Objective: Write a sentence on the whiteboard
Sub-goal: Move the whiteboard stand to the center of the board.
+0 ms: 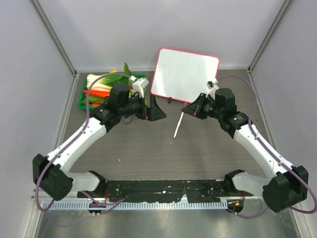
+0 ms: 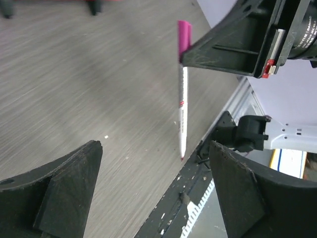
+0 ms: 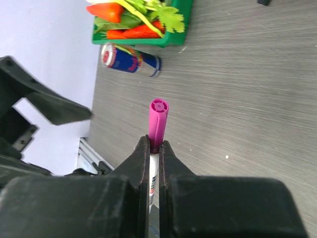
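Left gripper (image 1: 152,106) hovers with jaws spread wide, holding nothing, beside a green tray (image 1: 82,95) of vegetables at the table's far left. The glossy, pink-framed whiteboard (image 1: 183,74) stands tilted at the far edge. Right gripper (image 1: 192,107) pinches a slim white marker (image 1: 178,124) near its magenta cap, above the grey woodgrain table (image 1: 208,153). Pale walls surround.

Top camera looks down from behind at the whiteboard (image 1: 184,74) — close wrist cameras share the marker (image 2: 182,109).
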Available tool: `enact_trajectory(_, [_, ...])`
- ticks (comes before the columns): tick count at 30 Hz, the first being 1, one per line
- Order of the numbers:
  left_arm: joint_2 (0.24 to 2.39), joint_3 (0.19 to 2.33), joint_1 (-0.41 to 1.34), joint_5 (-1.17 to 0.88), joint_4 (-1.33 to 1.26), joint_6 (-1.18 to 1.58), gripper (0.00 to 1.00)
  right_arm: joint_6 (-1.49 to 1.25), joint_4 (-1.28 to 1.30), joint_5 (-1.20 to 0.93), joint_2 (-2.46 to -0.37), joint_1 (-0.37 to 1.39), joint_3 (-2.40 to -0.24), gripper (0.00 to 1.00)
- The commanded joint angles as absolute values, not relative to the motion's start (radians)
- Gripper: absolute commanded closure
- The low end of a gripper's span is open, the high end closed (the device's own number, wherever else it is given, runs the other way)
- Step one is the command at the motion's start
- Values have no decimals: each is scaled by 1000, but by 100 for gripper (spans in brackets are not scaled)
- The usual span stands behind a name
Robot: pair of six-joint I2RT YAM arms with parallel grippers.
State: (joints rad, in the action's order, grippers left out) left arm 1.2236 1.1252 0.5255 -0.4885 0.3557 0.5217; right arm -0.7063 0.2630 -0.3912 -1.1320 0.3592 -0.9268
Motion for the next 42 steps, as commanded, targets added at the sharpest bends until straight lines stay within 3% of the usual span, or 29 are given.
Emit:
enact_trajectory(1, [1345,1197,633,-551,204,548,10,-775,118,-482,-1094,365,-925,99])
enact_trajectory(13, [1450,1181,704,-620,115,571,24,-792,83,-453,-1069,364,-930,99])
enact_trajectory(16, [1453,1172,706,-633,106,574,31,-795,81,-442,-1068,364,-930,99])
enact_trajectory(19, [1460,1160,707,-666,84,577,49,-805,78,-420,-1063,364,-927,99])
enact_trajectory(24, [1482,1157,710,-681,83,569,55,-830,40,-413,-1054,365,-927,99])
enact_trajectory(27, [1494,1164,709,-689,77,571,69,-830,34,-410,-1058,364,-934,99])
enact_trajectory(31, [1497,1170,709,-689,81,563,100,-824,37,-423,-1066,364,-937,96])
enact_trajectory(34, [1489,1170,710,-675,81,558,100,-812,40,-422,-1054,364,-934,75])
enact_trajectory(35, [1486,1172,709,-669,86,554,100,-801,46,-413,-1051,364,-933,61])
enact_trajectory(36, [1482,1173,707,-661,90,552,100,-796,52,-407,-1042,364,-933,54])
enact_trajectory(37, [1479,1175,707,-652,95,546,100,-784,64,-396,-1032,364,-933,36])
enact_trajectory(39, [1467,1180,707,-623,115,529,100,-756,87,-379,-1019,365,-933,17])
enact_trajectory(42, [1427,1187,707,-556,170,480,100,-710,132,-350,-994,364,-936,3])
